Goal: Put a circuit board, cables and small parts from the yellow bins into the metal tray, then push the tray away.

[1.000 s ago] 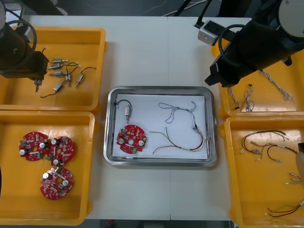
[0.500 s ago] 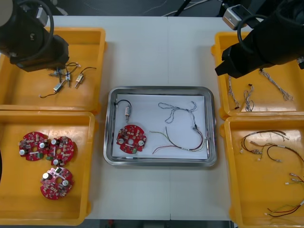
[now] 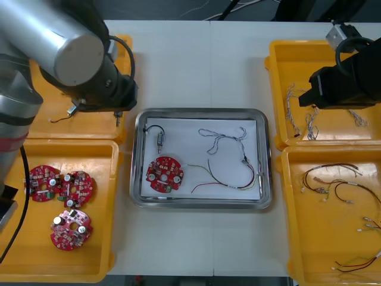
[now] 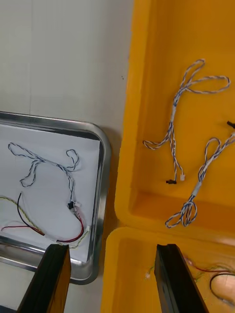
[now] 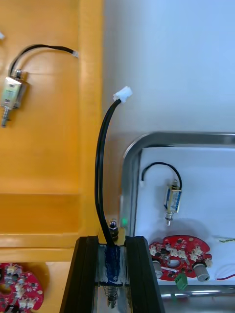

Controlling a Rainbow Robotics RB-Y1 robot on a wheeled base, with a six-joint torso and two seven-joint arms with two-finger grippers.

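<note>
My left gripper (image 5: 111,279) is shut on a small metal part (image 5: 112,261), whose black lead (image 5: 100,171) rises to a white plug. It hangs over the seam between the far left yellow bin (image 3: 89,128) and the metal tray (image 3: 266,155), by the tray's far left corner (image 5: 128,161). In the tray lie a red circuit board (image 3: 164,174), another small metal part (image 3: 161,140), a blue and white cable (image 3: 223,138) and a red and yellow cable (image 3: 229,179). My right gripper (image 4: 112,281) is open with nothing in it, at the edge of the right bins beside the tray.
The near left bin holds three circuit boards (image 3: 59,199). Several small metal parts lie in the far left bin. Blue and white cables (image 4: 196,93) lie in the far right bin (image 3: 280,65); black and coloured cables (image 3: 333,179) are in the near right bin.
My left arm has swung from the far left bin toward the tray, carrying a small metal part. The right arm has drawn back to the right over the far right bin.
</note>
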